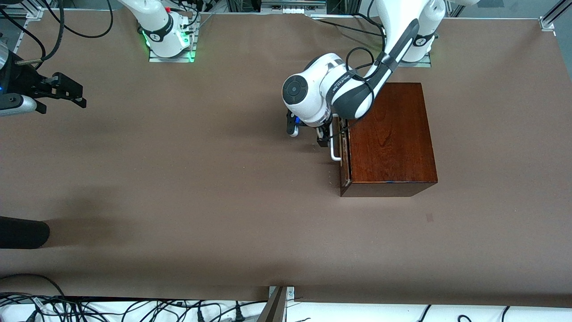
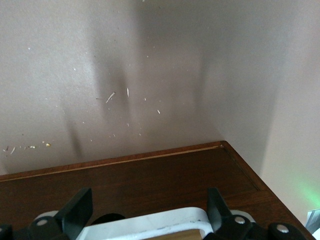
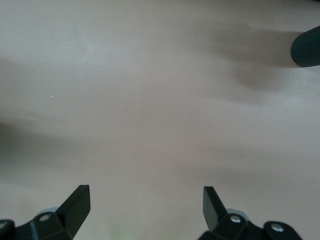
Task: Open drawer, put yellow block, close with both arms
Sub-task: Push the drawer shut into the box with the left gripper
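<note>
The left hand [image 2: 145,212] is at the drawer [image 1: 343,154] front, fingers spread either side of the white handle [image 2: 150,225] without pinching it. The drawer sits nearly flush in the mahogany box [image 1: 389,134], toward the left arm's end of the brown tabletop [image 1: 201,188]. Only the left wrist view shows the handle between the fingers. The right hand [image 3: 145,210] waits open over bare tabletop. Lettering on the left arm's wrist is unreadable.

no text or labels legible anywhere
</note>
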Available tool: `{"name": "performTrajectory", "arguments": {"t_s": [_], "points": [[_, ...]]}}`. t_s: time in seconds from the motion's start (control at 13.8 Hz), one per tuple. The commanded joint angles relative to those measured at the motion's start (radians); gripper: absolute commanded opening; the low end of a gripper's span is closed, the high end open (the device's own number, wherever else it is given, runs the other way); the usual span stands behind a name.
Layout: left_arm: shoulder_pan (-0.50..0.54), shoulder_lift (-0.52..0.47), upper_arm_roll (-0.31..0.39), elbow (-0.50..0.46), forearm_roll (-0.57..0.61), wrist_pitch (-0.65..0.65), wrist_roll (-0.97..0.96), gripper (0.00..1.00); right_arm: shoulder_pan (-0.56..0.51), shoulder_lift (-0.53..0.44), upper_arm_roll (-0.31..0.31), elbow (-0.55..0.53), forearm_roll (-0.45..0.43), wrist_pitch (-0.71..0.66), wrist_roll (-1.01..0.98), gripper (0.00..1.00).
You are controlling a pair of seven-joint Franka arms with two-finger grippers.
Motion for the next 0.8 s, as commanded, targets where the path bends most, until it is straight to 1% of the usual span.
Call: {"name": "performTrajectory", "arguments": {"t_s": [0.0, 0.72], "points": [[0.037, -0.028, 0.012, -0.001, 0.056, -0.027, 0.018, 1.00, -0.004, 0.005, 0.004, 0.018, -0.005, -0.007, 0.008, 1.00], [0.037, -0.028, 0.012, 0.000, 0.056, -0.036, 0.017, 1.00, -0.004, 0.005, 0.002, 0.018, -0.004, -0.006, 0.010, 1.00]]}}
